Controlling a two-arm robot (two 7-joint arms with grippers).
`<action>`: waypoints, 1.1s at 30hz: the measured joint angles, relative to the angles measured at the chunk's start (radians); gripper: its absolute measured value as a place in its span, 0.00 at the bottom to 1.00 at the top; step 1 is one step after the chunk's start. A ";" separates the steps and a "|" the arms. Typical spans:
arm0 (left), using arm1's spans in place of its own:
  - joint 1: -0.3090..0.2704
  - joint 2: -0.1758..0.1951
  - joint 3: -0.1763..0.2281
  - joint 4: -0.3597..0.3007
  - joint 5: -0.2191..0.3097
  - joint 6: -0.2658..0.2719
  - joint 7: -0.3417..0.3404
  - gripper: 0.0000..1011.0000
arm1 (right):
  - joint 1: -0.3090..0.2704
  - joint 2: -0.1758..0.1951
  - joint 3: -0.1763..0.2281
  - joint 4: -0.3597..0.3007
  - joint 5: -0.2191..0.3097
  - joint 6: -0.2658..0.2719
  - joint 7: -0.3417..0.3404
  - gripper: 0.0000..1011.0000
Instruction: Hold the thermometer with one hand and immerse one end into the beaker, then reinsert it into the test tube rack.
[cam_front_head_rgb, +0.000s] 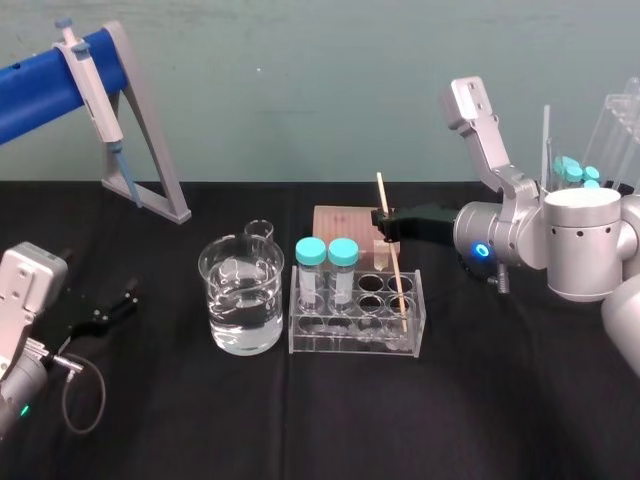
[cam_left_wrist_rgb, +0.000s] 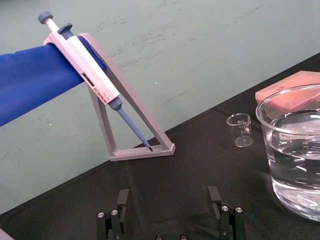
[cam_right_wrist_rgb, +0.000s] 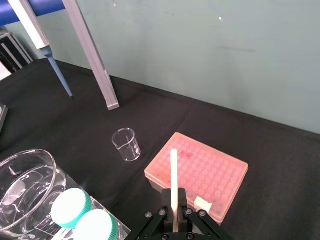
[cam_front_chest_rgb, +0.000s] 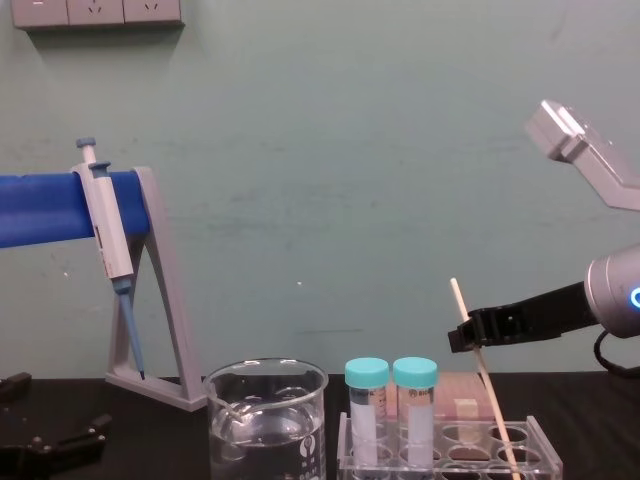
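Note:
The thermometer (cam_front_head_rgb: 392, 255) is a thin cream rod that leans in a hole at the right end of the clear test tube rack (cam_front_head_rgb: 352, 347). My right gripper (cam_front_head_rgb: 383, 222) reaches in from the right and is shut on the thermometer's upper part. In the right wrist view the thermometer (cam_right_wrist_rgb: 174, 175) rises from between the black fingers (cam_right_wrist_rgb: 165, 206). From the chest view the right gripper (cam_front_chest_rgb: 465, 335) pinches the thermometer (cam_front_chest_rgb: 487, 385) above the rack (cam_front_chest_rgb: 540, 452). The beaker (cam_front_head_rgb: 241, 295), partly filled with water, stands just left of the rack. My left gripper (cam_front_head_rgb: 110, 310) rests open at the table's left.
Two teal-capped tubes (cam_front_head_rgb: 327, 255) stand in the rack's left end. A pink well plate (cam_front_head_rgb: 345, 220) and a tiny glass beaker (cam_front_head_rgb: 259, 231) lie behind. A pipette (cam_front_head_rgb: 95, 80) hangs on its grey-and-blue stand (cam_front_head_rgb: 150, 150) at the back left. More capped tubes (cam_front_head_rgb: 578, 170) sit far right.

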 joint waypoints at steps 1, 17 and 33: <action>0.000 0.000 0.000 0.000 0.000 0.000 0.000 0.99 | -0.002 0.001 0.000 -0.004 -0.003 -0.003 0.000 0.05; 0.000 0.000 0.000 0.000 0.000 0.000 0.000 0.99 | -0.049 0.031 0.029 -0.132 -0.055 -0.058 0.011 0.05; 0.000 0.000 0.000 0.000 0.000 0.000 0.000 0.99 | -0.136 0.096 0.067 -0.379 -0.123 -0.227 0.027 0.05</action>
